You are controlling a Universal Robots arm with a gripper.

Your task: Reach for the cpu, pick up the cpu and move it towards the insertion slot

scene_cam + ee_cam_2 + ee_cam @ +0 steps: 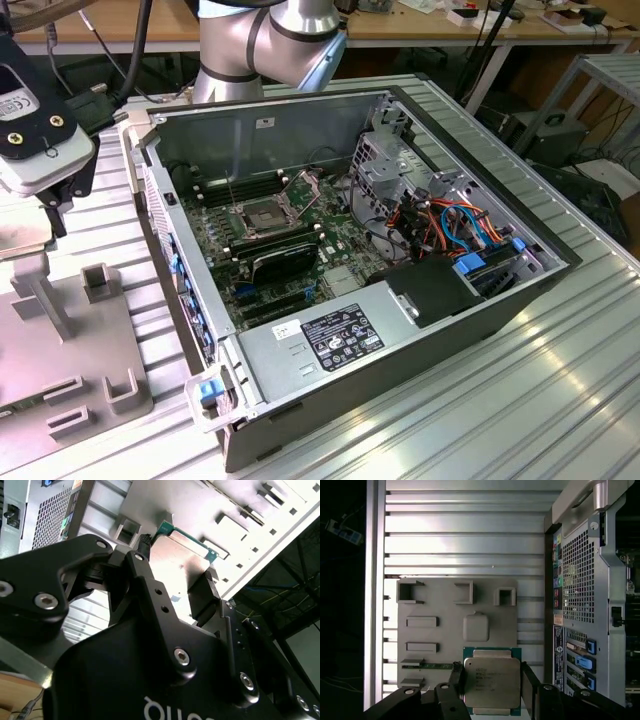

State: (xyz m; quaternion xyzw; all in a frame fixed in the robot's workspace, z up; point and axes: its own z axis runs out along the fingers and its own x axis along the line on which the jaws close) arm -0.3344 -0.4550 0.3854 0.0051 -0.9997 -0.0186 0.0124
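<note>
The cpu (492,686) is a silver-faced square chip on a green board, and it sits between my gripper's (493,679) two black fingers (456,679). In the second wrist view the fingers press on opposite edges of the cpu (177,555), so the gripper (179,562) is shut on it. In the exterior view the gripper (52,195) hangs at that view's left, above the grey fixture plate (60,330) and outside the computer case. The insertion slot (262,216), a silver frame around a dark centre with its lid raised, lies on the motherboard inside the open case.
The open computer case (330,355) lies on a ribbed aluminium table (520,400). Its wall with ports (575,605) stands between the fixture plate (445,630) and the motherboard. A glossy black card (285,258) sits just in front of the slot. Drive cage and cables (440,220) fill the case's right.
</note>
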